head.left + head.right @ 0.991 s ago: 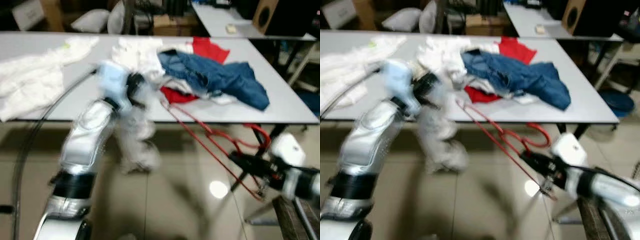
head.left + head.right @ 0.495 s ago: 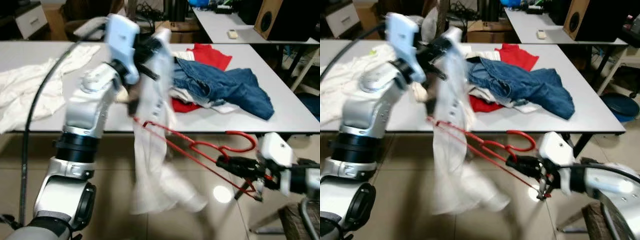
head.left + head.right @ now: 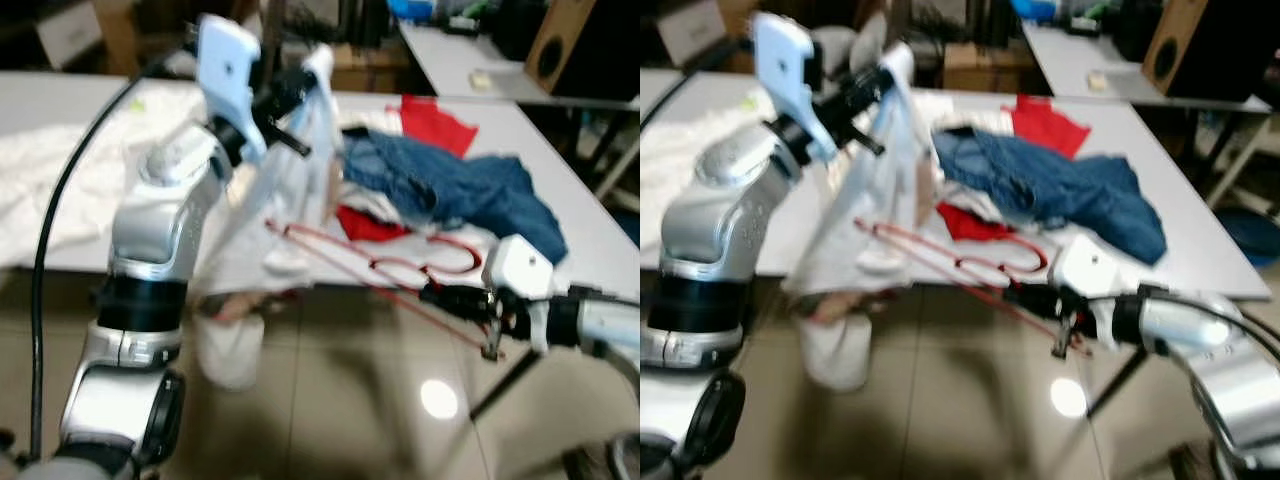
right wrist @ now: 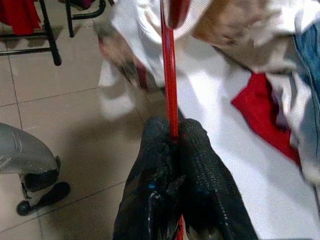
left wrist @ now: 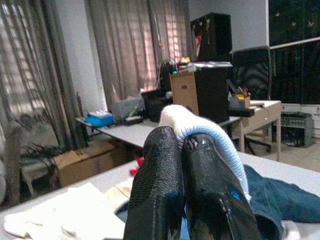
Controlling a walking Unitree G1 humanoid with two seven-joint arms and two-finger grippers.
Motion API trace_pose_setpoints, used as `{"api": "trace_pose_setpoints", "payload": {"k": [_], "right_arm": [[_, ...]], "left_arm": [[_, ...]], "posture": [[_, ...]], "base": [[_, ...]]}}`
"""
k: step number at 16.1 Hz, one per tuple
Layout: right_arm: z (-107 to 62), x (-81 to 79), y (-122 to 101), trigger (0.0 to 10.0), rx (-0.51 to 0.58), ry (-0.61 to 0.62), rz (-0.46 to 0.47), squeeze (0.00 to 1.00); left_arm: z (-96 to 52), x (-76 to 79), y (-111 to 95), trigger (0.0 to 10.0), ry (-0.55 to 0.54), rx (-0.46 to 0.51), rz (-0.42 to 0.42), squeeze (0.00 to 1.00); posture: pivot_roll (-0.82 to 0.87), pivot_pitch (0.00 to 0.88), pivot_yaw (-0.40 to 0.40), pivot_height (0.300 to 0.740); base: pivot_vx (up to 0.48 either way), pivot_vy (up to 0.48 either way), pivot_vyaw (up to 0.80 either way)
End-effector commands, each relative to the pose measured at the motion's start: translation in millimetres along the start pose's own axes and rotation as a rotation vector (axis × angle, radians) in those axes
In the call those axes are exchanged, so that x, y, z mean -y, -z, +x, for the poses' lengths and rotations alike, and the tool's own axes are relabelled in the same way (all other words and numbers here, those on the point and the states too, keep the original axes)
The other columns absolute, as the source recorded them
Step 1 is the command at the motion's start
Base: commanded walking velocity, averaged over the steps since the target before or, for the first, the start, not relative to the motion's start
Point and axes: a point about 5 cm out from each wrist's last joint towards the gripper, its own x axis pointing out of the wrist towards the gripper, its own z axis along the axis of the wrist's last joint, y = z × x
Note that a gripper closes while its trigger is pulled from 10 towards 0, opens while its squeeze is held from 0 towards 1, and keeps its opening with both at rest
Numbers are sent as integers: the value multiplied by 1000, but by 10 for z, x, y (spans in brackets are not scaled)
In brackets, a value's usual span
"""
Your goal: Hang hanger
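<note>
My left gripper (image 3: 302, 92) is raised over the table edge, shut on the top of a white garment (image 3: 270, 190) that hangs from it down past the table to a bunched end (image 3: 228, 345). The left wrist view has the black fingers (image 5: 172, 200) pinched on white cloth (image 5: 200, 132). My right gripper (image 3: 447, 297) is low at the right, shut on a red hanger (image 3: 370, 262). The hanger reaches leftward in front of the hanging garment, with its hook (image 3: 455, 255) near the table edge. The right wrist view has the fingers (image 4: 172, 175) clamped on the red bar (image 4: 169, 75).
The grey table (image 3: 590, 235) carries a blue denim garment (image 3: 470, 185), red cloth (image 3: 435, 120) and white clothes (image 3: 50, 190) at the left. Beyond it stands a second table (image 3: 470, 70) with a speaker (image 3: 555, 40). Tiled floor (image 3: 350, 400) lies below.
The left gripper has lifted the white garment higher. The right gripper has brought the hanger closer to the table and in front of the cloth. The camera has also shifted.
</note>
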Motion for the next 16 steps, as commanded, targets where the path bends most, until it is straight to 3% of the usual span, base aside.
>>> {"api": "trace_pose_setpoints", "payload": {"k": [1, 5, 6, 7, 8, 9, 10, 11, 12, 13, 16], "right_arm": [[43, 12, -64, 10000, 15, -22, -38, 0], [150, 166, -84, 10000, -18, -32, -102, 0], [204, 379, -164, 10000, -6, 73, -128, 0], [242, 698, -270, 10000, -7, 244, -170, 0], [201, 1109, -469, 10000, 18, 502, -237, 0], [167, 1229, -549, 10000, 38, 591, -259, 0], [-160, 1573, -1042, 10000, 285, 893, -275, 0], [-436, 1697, -1356, 10000, 484, 1048, -284, 0], [-510, 1702, -1454, 10000, 543, 1064, -308, 0], [-509, 1663, -1519, 10000, 583, 992, -335, 0], [-111, 1409, -1243, 10000, 488, 674, -375, 0]], "left_arm": [[-34, -31, -133, 10000, -9, 43, 7, 0], [4, 112, -266, 10000, 69, 83, -2, 0], [26, 135, -327, 10000, 87, 101, -1, 0], [53, 158, -404, 10000, 103, 126, -1, 0], [82, 171, -507, 10000, 115, 162, -1, 0], [91, 175, -539, 10000, 117, 174, -1, 0], [101, 160, -679, 10000, 113, 223, -1, 0], [93, 143, -777, 10000, 104, 256, -2, 0], [84, 127, -807, 10000, 94, 267, -4, 0], [60, 100, -831, 10000, 72, 277, -3, 0], [-12, 43, -705, 10000, 28, 232, -20, 0]], "posture": [[32, 0, -33, 740], [33, 0, -34, 740], [36, 0, -37, 740], [42, 0, -43, 740], [48, 0, -52, 740], [48, 0, -52, 740], [54, 0, -64, 740], [53, 0, -70, 740], [53, 0, -70, 740], [51, 0, -73, 740], [47, 0, -71, 740]], "base": [[390, 0, 0], [384, 0, 0], [386, 0, 0], [386, 0, 0], [386, 0, 0], [386, 0, 0], [382, 0, 0], [386, 0, 0], [382, 0, 0], [390, 0, 0], [382, 0, 0]]}}
